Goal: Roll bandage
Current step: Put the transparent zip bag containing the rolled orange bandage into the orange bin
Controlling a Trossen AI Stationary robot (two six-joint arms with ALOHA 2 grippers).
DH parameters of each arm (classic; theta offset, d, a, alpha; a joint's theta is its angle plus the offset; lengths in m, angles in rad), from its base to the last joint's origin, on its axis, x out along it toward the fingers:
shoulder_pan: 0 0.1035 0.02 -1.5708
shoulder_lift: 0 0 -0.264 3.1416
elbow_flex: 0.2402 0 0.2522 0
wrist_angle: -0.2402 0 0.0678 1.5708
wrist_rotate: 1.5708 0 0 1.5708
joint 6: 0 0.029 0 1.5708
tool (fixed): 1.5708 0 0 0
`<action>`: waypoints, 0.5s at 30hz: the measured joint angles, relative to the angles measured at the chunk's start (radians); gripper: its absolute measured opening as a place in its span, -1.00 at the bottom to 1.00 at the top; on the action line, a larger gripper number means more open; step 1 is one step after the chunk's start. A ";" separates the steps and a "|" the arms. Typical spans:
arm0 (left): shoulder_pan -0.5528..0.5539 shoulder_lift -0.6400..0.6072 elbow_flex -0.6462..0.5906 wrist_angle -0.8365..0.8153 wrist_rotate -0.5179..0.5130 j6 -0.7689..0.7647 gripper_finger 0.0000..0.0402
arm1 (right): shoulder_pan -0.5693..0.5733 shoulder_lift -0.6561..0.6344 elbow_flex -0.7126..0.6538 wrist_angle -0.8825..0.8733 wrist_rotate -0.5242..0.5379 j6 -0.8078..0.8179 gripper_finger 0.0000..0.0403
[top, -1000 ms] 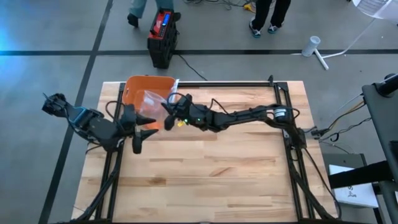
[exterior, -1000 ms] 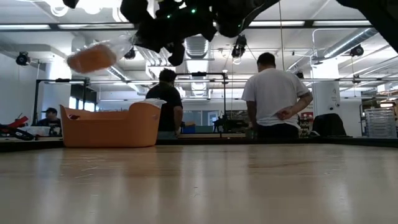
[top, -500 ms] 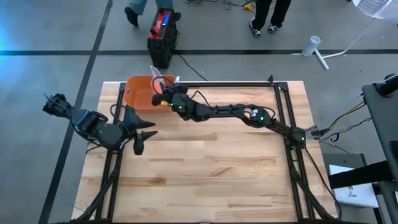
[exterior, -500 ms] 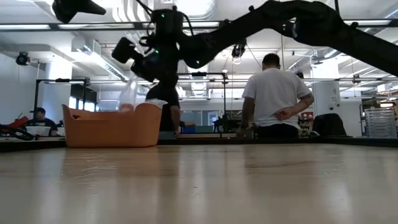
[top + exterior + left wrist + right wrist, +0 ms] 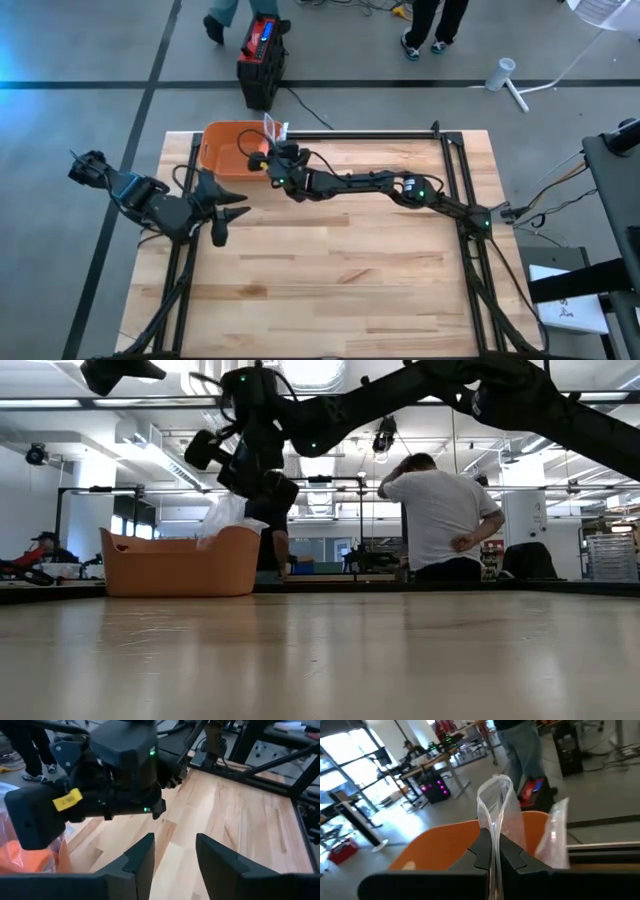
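Pale wooden worktop [image 5: 330, 270] fills the high view, bare across its middle; an orange plastic tub [image 5: 228, 146] sits at its far left corner, and beyond it, in the low view, a person in a white shirt [image 5: 441, 510] stands with back turned. Reaching across from the right, the right claw [image 5: 272, 160] hangs over the tub's near rim, fingers clamped together on the top edge of a clear plastic bag [image 5: 498, 810] — the wrist view shows the film pinched flat between them; the bag's body droops into the tub [image 5: 222, 518]. What it holds is too hidden to name; presumably the bandage. Such film looks light, limp and slippery; a pinch at the gathered top edge seems the surest hold, since the sides would likely slide or crumple. Beside the tub the left claw [image 5: 226, 208] hovers above the worktop — fingers [image 5: 141, 860] apart, holding nothing.
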 joint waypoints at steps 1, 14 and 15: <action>0.000 0.007 0.000 0.000 0.000 -0.001 -0.33 | -0.001 0.001 -0.003 -0.007 0.008 0.009 -1.00; 0.000 0.085 0.000 0.103 -0.014 0.024 -0.28 | -0.007 0.002 -0.008 -0.218 -0.004 0.250 -0.76; 0.000 0.084 0.000 0.103 -0.014 0.023 -0.25 | -0.007 0.002 -0.008 -0.233 -0.003 0.258 -0.69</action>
